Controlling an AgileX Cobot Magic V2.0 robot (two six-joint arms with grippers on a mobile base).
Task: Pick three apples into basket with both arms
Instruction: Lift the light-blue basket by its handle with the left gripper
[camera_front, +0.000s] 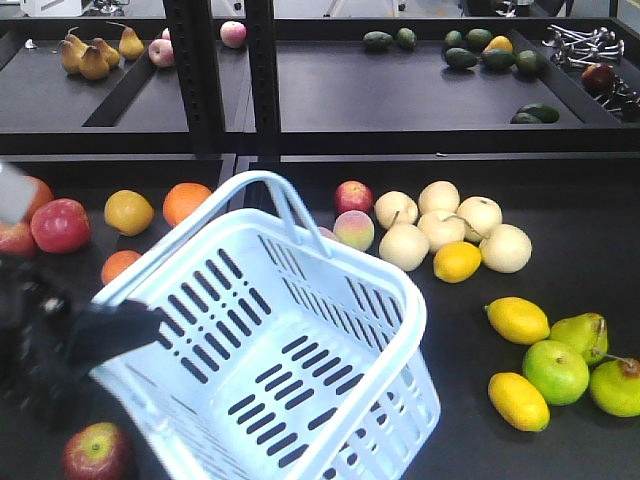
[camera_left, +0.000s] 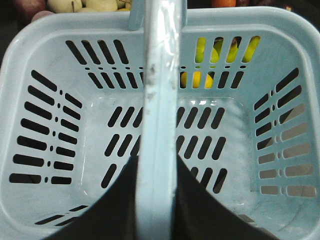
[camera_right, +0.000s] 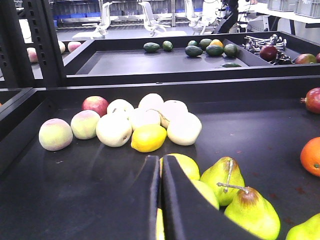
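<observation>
Several red apples sit outside the basket (camera_front: 335, 300) in the front view, among them one (camera_front: 60, 225) to the basket's left and one by the basket's near left corner. The basket is tipped up, with the left gripper (camera_front: 120, 328) at its left edge. In the left wrist view, that gripper's two fingers (camera_left: 115, 200) squeeze the basket's handle (camera_left: 159, 75). In the right wrist view, the right gripper (camera_right: 160, 167) has its fingers pressed together.

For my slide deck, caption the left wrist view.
Left gripper clamps the basket handle, empty slotted interior below, yellow fruit showing through far slots.
</observation>
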